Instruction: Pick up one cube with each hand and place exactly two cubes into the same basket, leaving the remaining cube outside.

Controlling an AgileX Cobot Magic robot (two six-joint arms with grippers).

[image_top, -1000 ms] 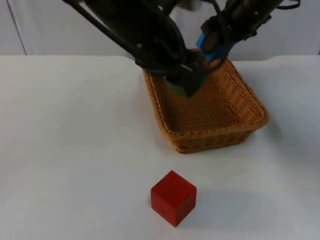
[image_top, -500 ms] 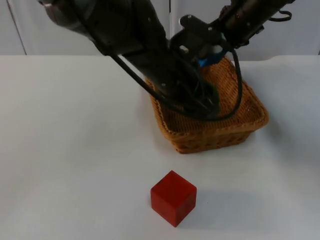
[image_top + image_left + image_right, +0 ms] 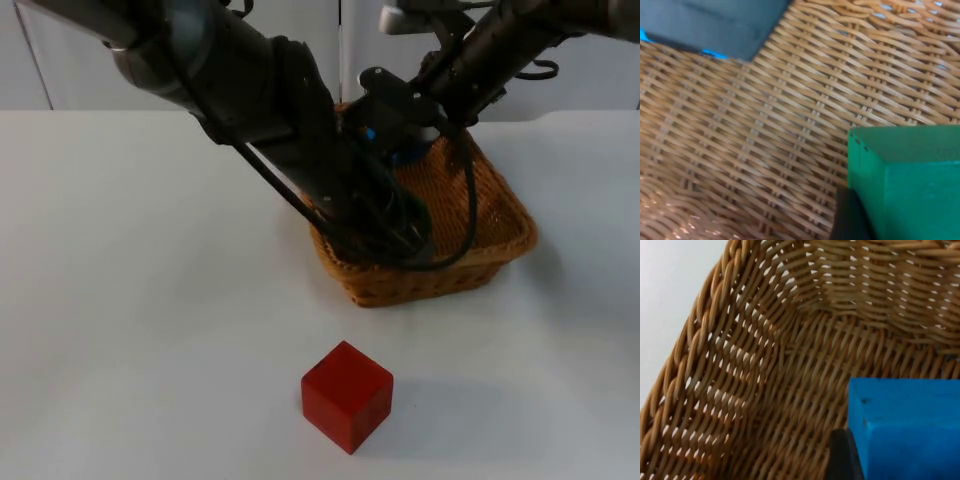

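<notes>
Both tools are inside the basket (image 3: 505,235): left tool (image 3: 405,235) grips the green cube (image 3: 910,180), right tool (image 3: 400,135) grips the blue cube (image 3: 905,425); the red cube (image 3: 346,395) sits on the bench (image 3: 130,320), lower centre.

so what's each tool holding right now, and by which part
Left tool: green cube, gripped by its sides. Right tool: blue cube, same way.

From the fixed top camera we look down and forward over the white table (image 3: 120,300) toward the grey wall. Each wrist camera sits very close inside the wicker basket (image 3: 500,215) — the left facing its woven floor (image 3: 765,140), the right its side wall (image 3: 740,365) — so all three views share that basket
</notes>
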